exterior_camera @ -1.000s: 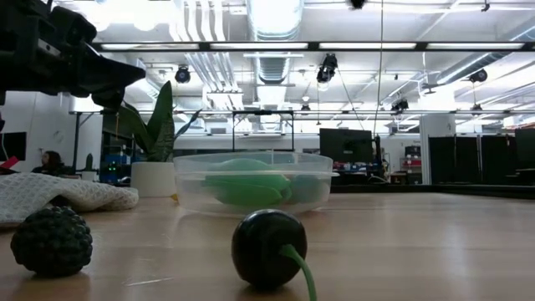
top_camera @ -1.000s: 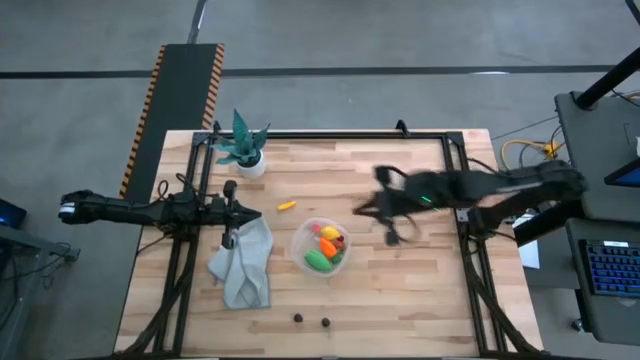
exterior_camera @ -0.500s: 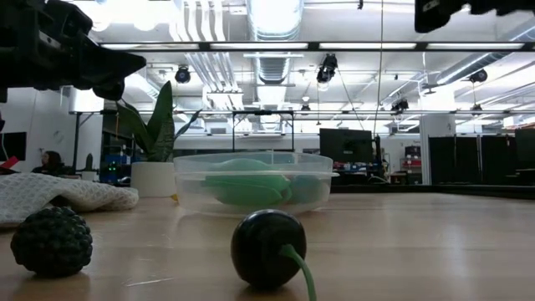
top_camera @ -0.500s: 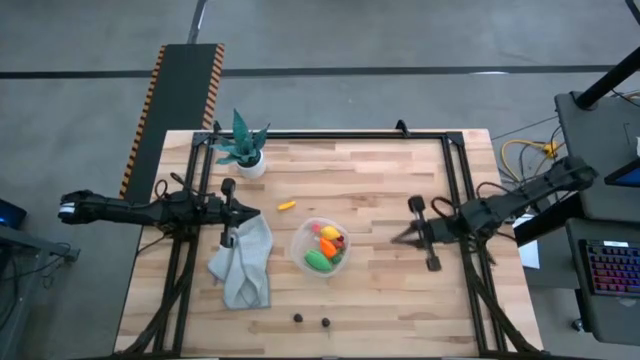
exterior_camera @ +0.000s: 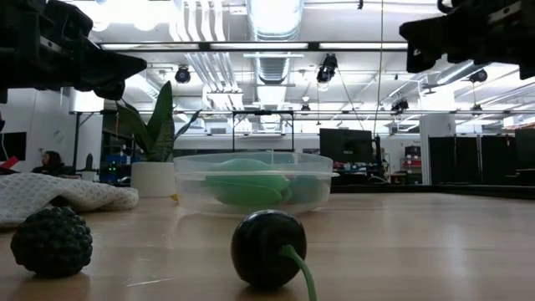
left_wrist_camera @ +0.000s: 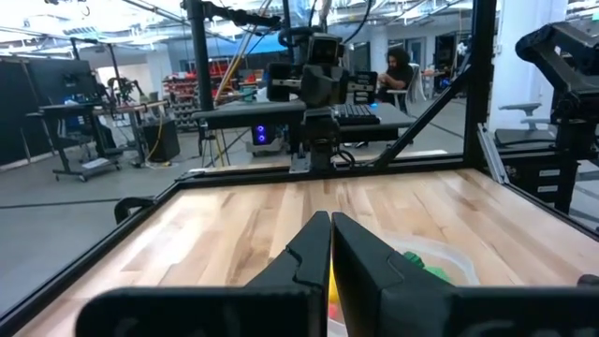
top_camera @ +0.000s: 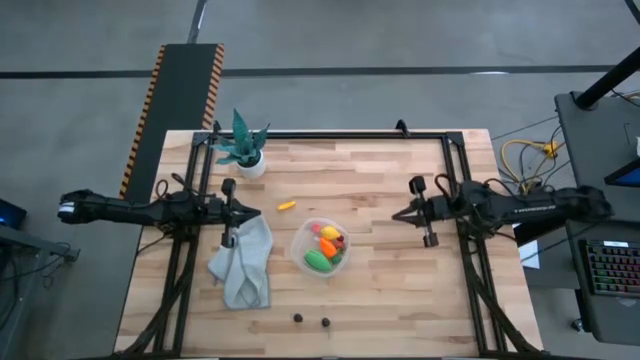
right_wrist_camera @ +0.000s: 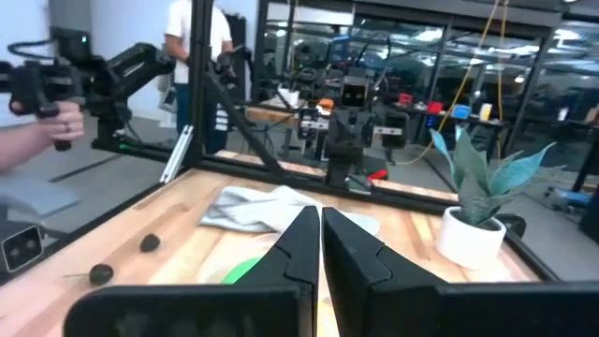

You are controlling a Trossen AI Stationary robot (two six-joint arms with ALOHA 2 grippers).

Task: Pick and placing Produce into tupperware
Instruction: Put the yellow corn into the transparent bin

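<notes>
We saw right pincer pinched shut, empty, at bench edge. Tupperware lay ahead of it; two dark pieces farther, outside. We judged them light, rigid, roll-prone: grip across middle. Left pincer closed, parked.

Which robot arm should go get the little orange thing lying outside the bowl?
Probably the left. The orange piece lies on the table nearer the left gripper, which waits shut beside the cloth. The right gripper, also shut, sits farther off, past the tupperware.
</notes>
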